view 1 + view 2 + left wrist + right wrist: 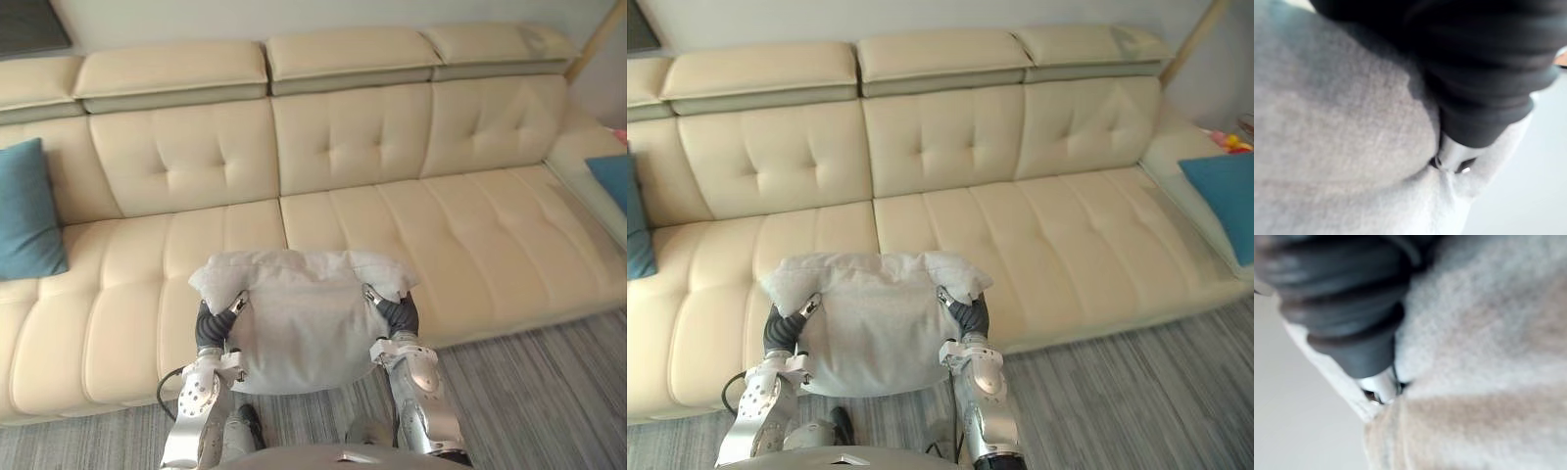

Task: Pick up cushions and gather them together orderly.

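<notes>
Surface: cream tufted sofa [392,225] against a pale wall [294,15], with four headrest pads along the top of the back and an armrest at the robot's right. Floor: grey striped carpet [549,392]. One teal cushion [27,211] leans upright against the backrest at the far left end. A second teal cushion [1225,191] lies on the armrest at the far right, well apart from the first. The grey cushion [299,313] is off the seat, held between the two hands over the sofa's front edge. Its top corners flop outward and its lower edge hangs over the carpet. The left hand [214,328] presses into its left side and the right hand [397,315] into its right side. Both are sunk in the fabric, the right nearly closed; whether the left is spread or curled cannot be told, in the wrist views too. Open room: the whole seat between the two teal cushions is bare, and so is the carpet strip along the sofa front to the right.
</notes>
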Motion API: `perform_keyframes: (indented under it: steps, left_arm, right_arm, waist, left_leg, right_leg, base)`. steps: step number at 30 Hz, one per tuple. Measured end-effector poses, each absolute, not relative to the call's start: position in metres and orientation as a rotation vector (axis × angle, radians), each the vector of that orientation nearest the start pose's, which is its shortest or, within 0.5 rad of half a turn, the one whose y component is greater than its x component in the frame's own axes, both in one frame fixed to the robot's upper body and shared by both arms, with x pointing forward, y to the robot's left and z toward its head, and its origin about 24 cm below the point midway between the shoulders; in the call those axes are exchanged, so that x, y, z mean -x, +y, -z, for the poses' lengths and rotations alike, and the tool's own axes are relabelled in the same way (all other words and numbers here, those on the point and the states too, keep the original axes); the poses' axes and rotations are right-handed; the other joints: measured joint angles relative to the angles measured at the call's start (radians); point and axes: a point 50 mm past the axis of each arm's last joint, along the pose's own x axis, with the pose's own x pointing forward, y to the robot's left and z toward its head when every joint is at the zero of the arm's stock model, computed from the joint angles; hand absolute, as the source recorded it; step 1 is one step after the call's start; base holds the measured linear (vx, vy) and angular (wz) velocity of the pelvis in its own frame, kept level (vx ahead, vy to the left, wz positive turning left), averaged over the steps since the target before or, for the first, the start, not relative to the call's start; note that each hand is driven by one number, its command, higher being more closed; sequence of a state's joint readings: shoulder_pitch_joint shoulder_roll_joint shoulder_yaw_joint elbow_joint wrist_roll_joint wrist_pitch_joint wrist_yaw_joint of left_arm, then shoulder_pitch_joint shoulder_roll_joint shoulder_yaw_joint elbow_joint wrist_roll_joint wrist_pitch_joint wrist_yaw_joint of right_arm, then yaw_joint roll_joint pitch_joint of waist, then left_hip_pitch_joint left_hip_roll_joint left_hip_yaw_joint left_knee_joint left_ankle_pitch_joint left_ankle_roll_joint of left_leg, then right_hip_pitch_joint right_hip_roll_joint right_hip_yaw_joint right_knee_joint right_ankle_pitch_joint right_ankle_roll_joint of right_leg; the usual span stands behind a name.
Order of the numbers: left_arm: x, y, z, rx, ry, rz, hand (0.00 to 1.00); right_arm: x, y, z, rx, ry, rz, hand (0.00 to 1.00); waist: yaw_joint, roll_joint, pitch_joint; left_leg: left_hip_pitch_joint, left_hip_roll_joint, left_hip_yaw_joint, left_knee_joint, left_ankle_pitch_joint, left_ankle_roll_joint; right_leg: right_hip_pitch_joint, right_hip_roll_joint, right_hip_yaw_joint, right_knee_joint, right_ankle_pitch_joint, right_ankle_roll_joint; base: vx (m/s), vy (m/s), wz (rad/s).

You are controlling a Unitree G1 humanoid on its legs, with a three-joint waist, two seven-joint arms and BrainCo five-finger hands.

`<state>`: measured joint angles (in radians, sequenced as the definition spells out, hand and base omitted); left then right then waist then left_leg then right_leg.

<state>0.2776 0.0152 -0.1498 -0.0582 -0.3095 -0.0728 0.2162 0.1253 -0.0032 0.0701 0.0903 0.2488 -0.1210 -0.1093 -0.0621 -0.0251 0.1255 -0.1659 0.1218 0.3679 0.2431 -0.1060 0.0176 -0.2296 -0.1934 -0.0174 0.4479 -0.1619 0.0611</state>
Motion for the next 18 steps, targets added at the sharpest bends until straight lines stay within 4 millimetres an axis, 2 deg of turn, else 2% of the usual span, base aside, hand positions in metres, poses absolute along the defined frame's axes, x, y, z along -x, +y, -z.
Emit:
perform_keyframes:
  steps: [1,2,3,4,5,7,10,12,14,18]
  left_arm:
    - [-0.196,0.143,0.0,0.297,0.177,-0.182,1.0]
    - [-0.2,0.143,-0.003,0.288,0.161,-0.171,1.0]
    - [-0.207,0.142,-0.008,0.263,0.136,-0.133,1.0]
    - [-0.211,0.139,-0.009,0.266,0.134,-0.119,1.0]
    - [-0.209,0.129,-0.005,0.302,0.158,-0.118,1.0]
    - [-0.2,0.127,0.002,0.319,0.196,-0.131,1.0]
    - [-0.202,0.126,-0.004,0.331,0.167,-0.128,1.0]
    - [-0.202,0.125,-0.009,0.338,0.147,-0.123,1.0]
    - [-0.206,0.122,-0.015,0.353,0.121,-0.114,1.0]
    - [-0.208,0.12,-0.02,0.362,0.099,-0.108,1.0]
  right_arm:
    - [-0.226,-0.149,-0.002,-0.236,0.107,0.111,1.0]
    - [-0.227,-0.149,-0.005,-0.232,0.096,0.108,1.0]
    - [-0.227,-0.153,-0.007,-0.234,0.081,0.121,1.0]
    - [-0.228,-0.155,-0.008,-0.231,0.071,0.127,1.0]
    - [-0.227,-0.164,-0.011,-0.19,0.063,0.129,1.0]
    - [-0.22,-0.166,-0.01,-0.187,0.07,0.13,1.0]
    - [-0.214,-0.166,-0.02,-0.215,0.033,0.129,1.0]
    - [-0.213,-0.167,-0.028,-0.22,-0.001,0.129,1.0]
    - [-0.213,-0.17,-0.04,-0.221,-0.055,0.135,1.0]
    - [-0.215,-0.17,-0.044,-0.229,-0.077,0.143,1.0]
  waist:
    - [-0.002,0.009,0.009]
    - [-0.013,0.016,0.009]
    - [-0.033,-0.036,-0.001]
    - [-0.048,-0.043,0.011]
    - [-0.045,0.008,0.029]
    - [-0.021,0.046,0.018]
    - [-0.004,0.053,0.015]
    - [0.003,0.053,0.015]
    - [0.005,0.053,0.014]
    - [0.007,0.057,0.009]
  left_leg:
    - [0.012,0.0,-0.013,-0.038,0.009,0.002]
    - [0.007,-0.006,-0.037,-0.097,0.031,-0.026]
    - [0.008,-0.07,-0.083,-0.138,0.032,-0.035]
    - [-0.007,-0.091,-0.105,-0.082,0.034,-0.028]
    - [-0.02,-0.06,-0.127,0.002,0.011,-0.022]
    - [-0.019,-0.04,-0.147,-0.018,0.012,-0.041]
    - [-0.049,0.002,-0.141,0.053,0.018,-0.052]
    - [-0.051,0.01,-0.116,0.065,0.019,-0.051]
    - [-0.047,0.0,-0.081,0.059,0.032,-0.046]
    - [-0.005,-0.027,-0.068,-0.052,0.044,-0.045]
  right_leg:
    - [-0.015,0.034,-0.003,-0.036,-0.009,-0.001]
    - [-0.005,0.084,0.007,-0.163,0.009,0.016]
    - [-0.02,0.079,0.016,-0.163,-0.013,-0.019]
    - [-0.034,0.055,0.01,-0.136,-0.001,-0.011]
    - [-0.023,0.07,-0.029,-0.097,-0.001,-0.01]
    - [-0.004,0.08,-0.064,-0.126,0.001,-0.017]
    - [0.028,0.09,-0.137,-0.12,0.001,-0.026]
    - [0.044,0.088,-0.157,-0.123,0.001,-0.026]
    - [0.066,0.072,-0.173,-0.147,0.002,-0.026]
    - [0.071,0.066,-0.172,-0.184,0.013,-0.013]
  base:
    - [-0.09,0.04,-0.09]
    - [-0.1,0.016,0.55]
    - [-0.02,-0.001,0.97]
    - [0.04,-0.077,1.14]
    - [0.11,-0.08,0.63]
    - [0.16,-0.105,0.41]
    - [0.21,-0.128,0.5]
    - [0.17,-0.072,0.29]
    - [0.1,0.017,0.26]
    - [0.04,0.048,0.03]
